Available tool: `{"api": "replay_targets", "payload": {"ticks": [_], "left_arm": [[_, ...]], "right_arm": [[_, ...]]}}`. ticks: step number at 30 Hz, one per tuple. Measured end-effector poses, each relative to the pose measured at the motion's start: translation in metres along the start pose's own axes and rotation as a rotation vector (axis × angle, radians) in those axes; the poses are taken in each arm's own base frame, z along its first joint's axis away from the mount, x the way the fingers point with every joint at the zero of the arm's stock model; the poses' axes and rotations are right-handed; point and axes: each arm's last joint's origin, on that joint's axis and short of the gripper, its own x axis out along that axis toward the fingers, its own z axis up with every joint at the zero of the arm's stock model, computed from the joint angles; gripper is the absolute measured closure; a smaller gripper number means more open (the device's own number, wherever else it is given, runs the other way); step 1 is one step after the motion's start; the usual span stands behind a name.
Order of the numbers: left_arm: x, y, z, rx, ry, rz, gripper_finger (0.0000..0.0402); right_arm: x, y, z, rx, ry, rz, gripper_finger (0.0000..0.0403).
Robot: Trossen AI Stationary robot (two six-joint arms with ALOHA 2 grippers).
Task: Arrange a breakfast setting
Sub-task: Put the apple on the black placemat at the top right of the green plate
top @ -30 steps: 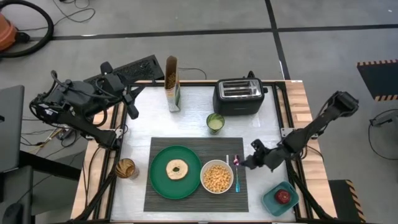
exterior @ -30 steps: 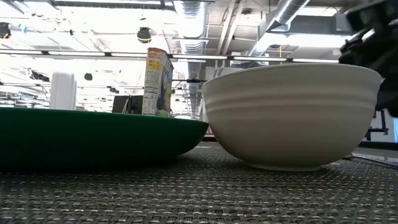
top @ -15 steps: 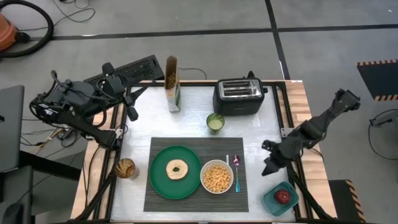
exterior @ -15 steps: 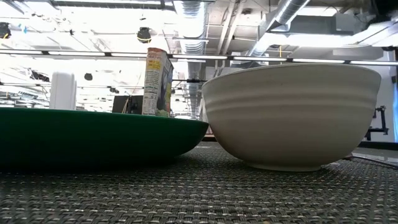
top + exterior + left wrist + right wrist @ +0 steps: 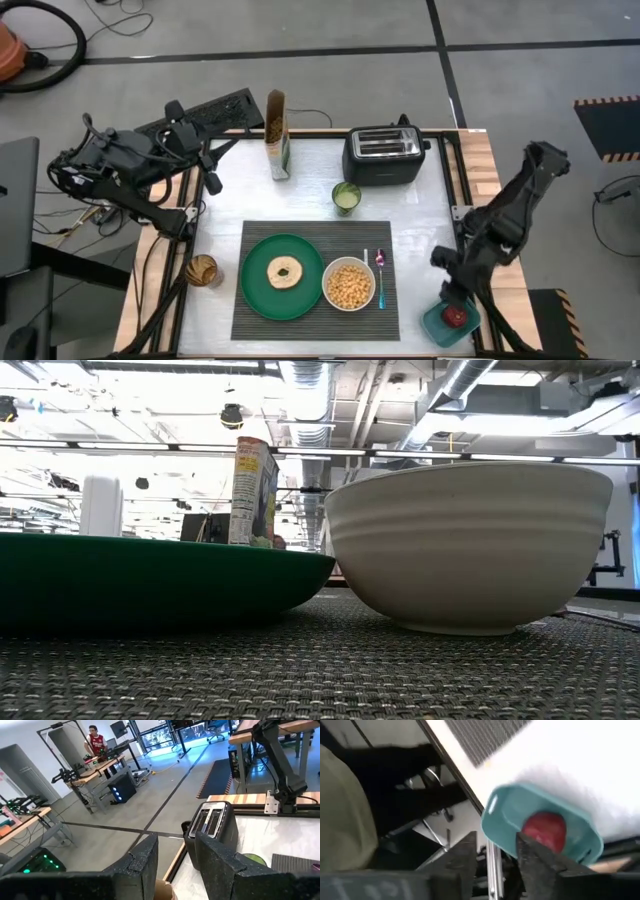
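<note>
- Two arms to mind, and only one is working: my left gripper (image 5: 172, 865) is parked off the table's far-left corner, its fingers a small gap apart with nothing between them, so I leave it there.
- On the dark ribbed placemat (image 5: 255, 237) the round green plate (image 5: 258, 288) carries the tan bagel (image 5: 285, 272), a matte ring with a dark middle; nothing to do there.
- Just beside the plate, the white bowl (image 5: 349, 284) is smooth glazed ceramic with faint ridges around its wall, filled with small yellow cereal pieces (image 5: 350, 287).
- Next along, the slim pink-teal spoon (image 5: 380, 277) lies straight along the mat's right margin.
- Farthest right, the red apple (image 5: 546, 830) sits in the teal square container (image 5: 502, 812) at the table's near-right corner, well apart from the mat. I judge fetching it to be the step in hand.
- My right gripper (image 5: 496, 851) hangs above the container's edge, fingers parted a little and empty.
- To do this well I would widen the fingers first, since the apple looks broader than the gap, then centre over it and come down inside the container's raised plastic walls.
- Glossy, rounded skin may slip, so I would close across its widest part.
</note>
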Motion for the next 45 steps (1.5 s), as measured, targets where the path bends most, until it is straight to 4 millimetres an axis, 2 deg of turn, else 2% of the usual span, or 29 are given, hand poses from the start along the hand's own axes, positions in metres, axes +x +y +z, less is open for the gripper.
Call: {"api": "replay_targets", "payload": {"ticks": [2,9,11,18,26,31,41,45], "left_arm": [[0.0,-0.001,-0.001,0.007,0.002,-0.023,0.0285],[0.0,-0.001,-0.001,-0.003,0.002,-0.033,0.0285],[0.0,-0.001,-0.001,-0.004,0.003,-0.033,0.0285],[0.0,-0.001,-0.001,-0.014,0.0,-0.032,0.0285],[0.0,-0.001,0.0,-0.025,0.0,-0.032,0.0285],[0.0,-0.001,0.0,-0.036,-0.005,-0.031,0.0285],[0.0,-0.001,0.0,-0.063,-0.004,-0.029,0.0285],[0.0,-0.001,0.0,-0.05,-0.004,-0.028,0.0285]], "right_arm": [[0.006,0.002,-0.005,0.005,0.016,-0.013,0.0209],[0.027,0.001,-0.014,0.095,0.024,-0.136,0.0044],[0.034,0.002,-0.016,0.12,0.026,-0.17,0.0015],[0.066,0.004,-0.03,0.143,0.067,-0.272,0.0033],[0.092,0.005,-0.042,0.155,0.072,-0.325,0.0022],[0.094,0.0,-0.039,0.163,0.053,-0.385,0.0012],[0.078,0.001,-0.033,0.198,0.056,-0.344,0.001],[0.081,0.002,-0.035,0.231,0.035,-0.336,0.0007]]}}
